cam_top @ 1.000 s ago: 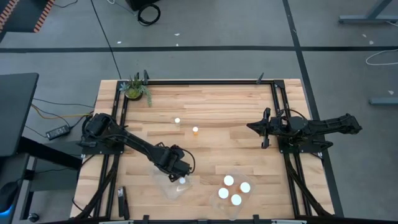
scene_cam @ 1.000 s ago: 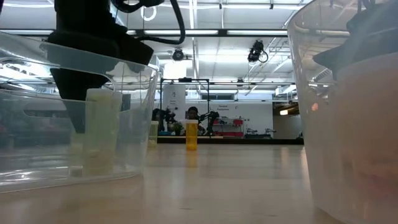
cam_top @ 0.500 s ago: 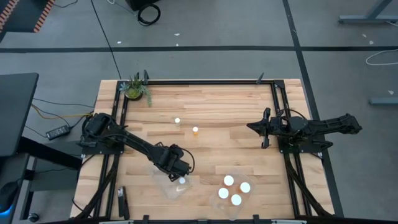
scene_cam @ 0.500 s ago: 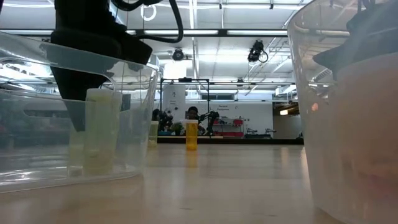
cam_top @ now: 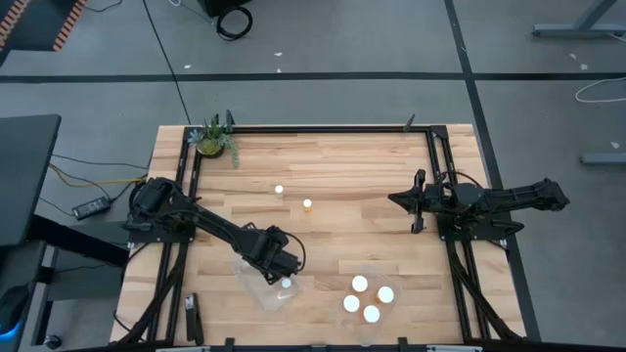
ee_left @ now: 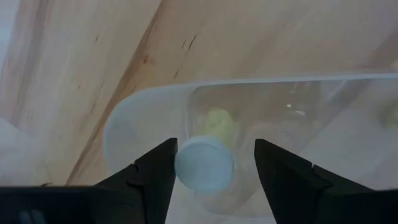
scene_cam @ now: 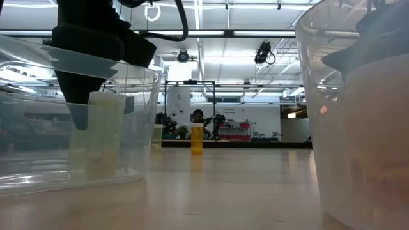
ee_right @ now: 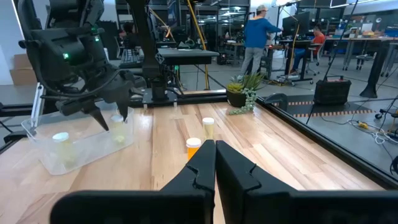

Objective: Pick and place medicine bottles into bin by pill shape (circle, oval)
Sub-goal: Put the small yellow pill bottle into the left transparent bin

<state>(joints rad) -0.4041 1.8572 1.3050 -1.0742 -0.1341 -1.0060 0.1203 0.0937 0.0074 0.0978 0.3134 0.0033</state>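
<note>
Left end effector [ee_left: 214, 163] has spread its fingers apart over the clear tub [cam_top: 266, 288], bottle [ee_left: 204, 163] now released inside; right end effector [cam_top: 419, 202] waits, fingers together.

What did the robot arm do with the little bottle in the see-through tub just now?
The left gripper opened its fingers and let go of the white-capped bottle, which now stands in the clear plastic tub. The right gripper stayed shut and waiting; two bottles stayed on the wooden table.
</note>
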